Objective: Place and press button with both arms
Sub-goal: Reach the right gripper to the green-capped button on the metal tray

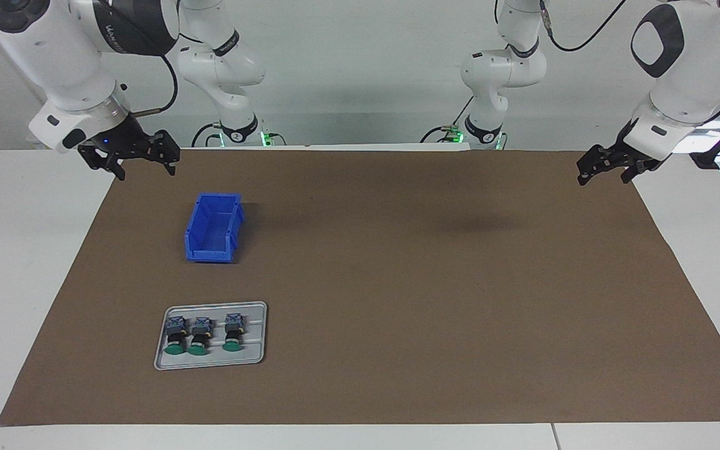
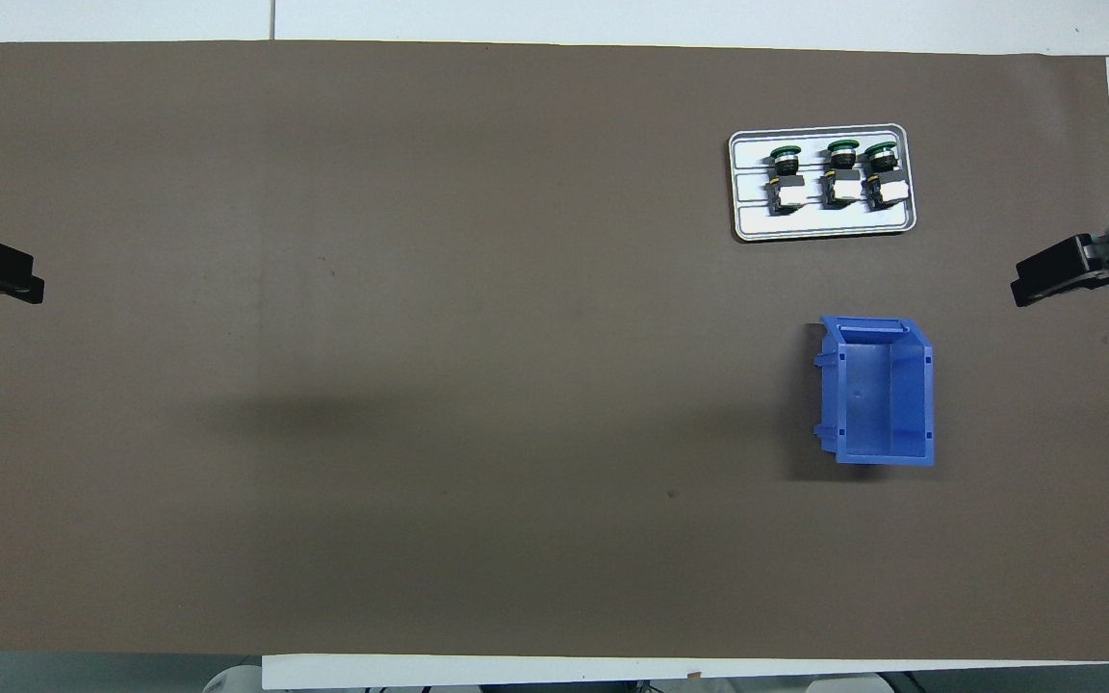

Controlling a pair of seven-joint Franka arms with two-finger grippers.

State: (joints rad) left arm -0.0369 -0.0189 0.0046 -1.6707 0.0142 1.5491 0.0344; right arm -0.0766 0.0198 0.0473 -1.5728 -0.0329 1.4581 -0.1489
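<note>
Both fingers released: left gripper (image 1: 607,167), right gripper (image 1: 127,156) raised at surface (image 1: 397,281) edges. Risk: buttons (image 1: 200,336) packed close on tray (image 1: 254,359), neighbour knocked during pick.

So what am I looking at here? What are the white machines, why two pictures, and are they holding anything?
Those are two robot arms, each ending in a black two-finger gripper. One picture faces the robots from across the table; the other looks down from above the table. The left gripper and the right gripper hang open over the brown mat's two ends, holding nothing. On the mat, toward the right arm's end, sits an empty blue bin. Farther from the robots lies a grey tray with three green-capped buttons lying side by side in it.
</note>
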